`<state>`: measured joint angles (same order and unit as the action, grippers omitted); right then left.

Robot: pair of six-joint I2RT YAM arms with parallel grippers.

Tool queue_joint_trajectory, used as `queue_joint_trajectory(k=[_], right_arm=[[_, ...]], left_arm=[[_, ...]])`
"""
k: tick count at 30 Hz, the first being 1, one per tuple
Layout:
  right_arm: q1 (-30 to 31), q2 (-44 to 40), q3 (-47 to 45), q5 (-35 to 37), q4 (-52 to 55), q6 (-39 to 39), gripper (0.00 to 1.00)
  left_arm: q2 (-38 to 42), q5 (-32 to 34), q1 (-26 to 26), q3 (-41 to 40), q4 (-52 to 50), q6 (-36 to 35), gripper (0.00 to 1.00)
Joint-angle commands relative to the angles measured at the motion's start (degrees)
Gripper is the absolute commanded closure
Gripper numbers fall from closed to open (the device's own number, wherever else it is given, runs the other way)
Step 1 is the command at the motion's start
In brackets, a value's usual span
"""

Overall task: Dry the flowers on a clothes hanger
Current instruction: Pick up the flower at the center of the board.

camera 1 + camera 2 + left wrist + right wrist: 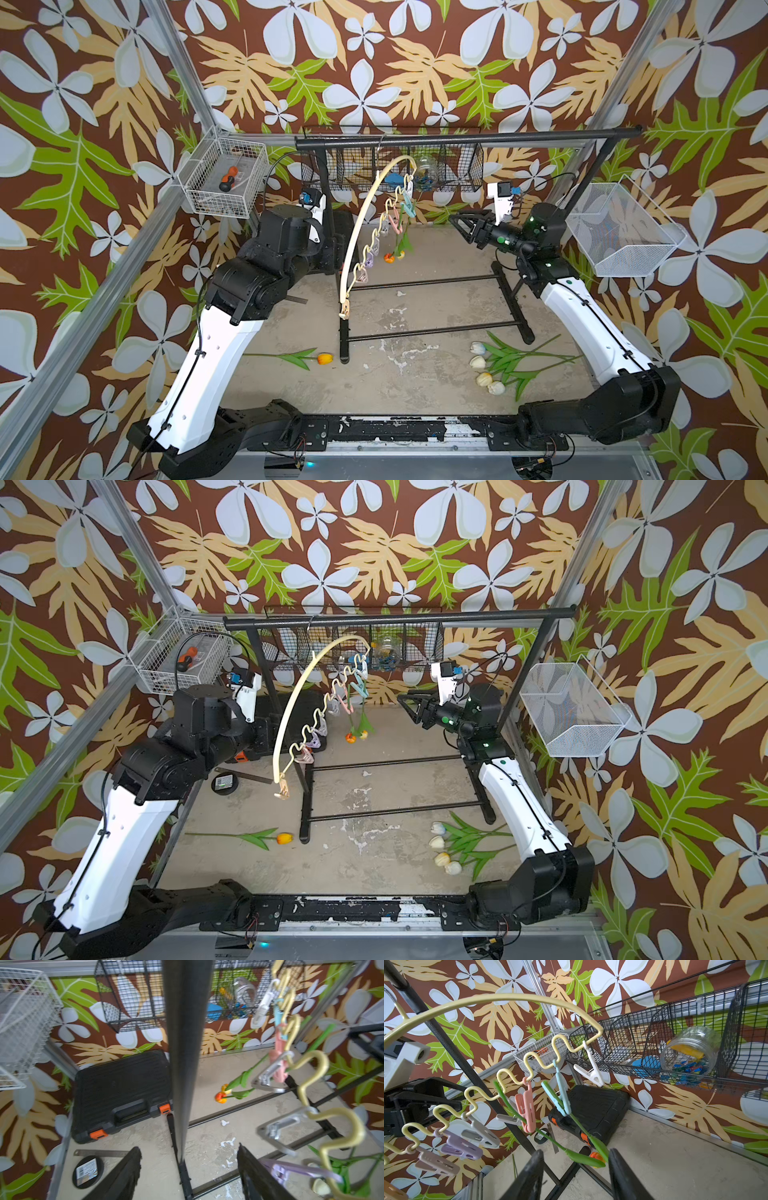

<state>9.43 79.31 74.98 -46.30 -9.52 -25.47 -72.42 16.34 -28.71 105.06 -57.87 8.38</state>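
Concrete tabletop: right gripper (459, 226), jaws parted and empty, sits near flowers (389, 258) clipped under clothes hanger (508, 997); left gripper (188, 1147) likewise parted, empty.

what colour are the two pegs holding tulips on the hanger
One pink peg and one light blue peg, clearest in the right wrist view.

We log: clothes hanger (365, 208) cream; pins (526, 1109) pastel pink/blue/lilac; orange tulip (325, 358), white tulips (478, 362), stems (266, 355) green; wallpaper (374, 62) brown w/ floral print.

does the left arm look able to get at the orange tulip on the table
Probably yes: the orange tulip lies on bare table beside the left arm; only the rack's foot stands near its head.
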Motion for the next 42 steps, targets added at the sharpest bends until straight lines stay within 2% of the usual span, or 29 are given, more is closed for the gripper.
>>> queue_joint_trajectory(k=[1,4,9,15,17,22,27,30,33,35,38,42], right_arm=[[-0.11,-0.68,1.12,-0.44,1.56,-0.45,0.48],[-0.20,-1.64,1.09,-0.43,2.88,-0.45,0.48],[-0.97,-3.84,-0.48,0.01,3.10,-0.79,0.48],[-1.83,-4.51,-2.06,-0.55,3.23,-1.68,0.48],[-2.06,-4.84,-2.75,-0.63,2.98,-2.05,0.49],[-2.67,-5.37,-4.55,-0.87,1.98,-2.80,0.48],[-3.14,-5.33,-5.99,-1.33,1.28,-3.35,0.48],[-3.44,-5.31,-7.37,-1.83,0.17,-4.12,0.49],[-3.83,-5.03,-8.14,-2.55,-0.14,-4.49,0.49],[-4.15,-4.93,-8.73,-2.98,-0.10,-4.62,0.49],[-4.49,-5.19,-9.72,-3.52,-0.15,-5.01,0.49],[-4.60,-5.64,-11.57,-3.64,-0.46,-5.45,0.49]], left_arm=[[-0.40,7.19,0.05,0.23,-5.21,2.72,0.27],[1.95,7.71,0.06,-2.36,-5.39,5.34,0.27],[7.18,3.56,0.06,-9.99,-4.30,8.78,0.30],[11.19,3.94,0.06,-22.33,-7.42,21.60,0.34],[13.17,5.55,0.06,-27.68,-7.55,26.17,0.32],[18.04,15.03,0.06,-37.15,-8.48,36.78,0.31],[18.27,18.11,1.30,-44.19,-6.85,46.53,0.33],[15.69,17.39,6.17,-47.61,-6.44,52.89,0.33],[12.07,11.17,15.79,-51.45,-2.95,52.36,0.32],[10.05,8.06,21.59,-54.15,0.83,50.84,0.28],[9.40,9.87,24.31,-57.94,5.56,51.95,0.18],[6.99,7.06,29.70,-62.70,9.68,53.61,0.16]])
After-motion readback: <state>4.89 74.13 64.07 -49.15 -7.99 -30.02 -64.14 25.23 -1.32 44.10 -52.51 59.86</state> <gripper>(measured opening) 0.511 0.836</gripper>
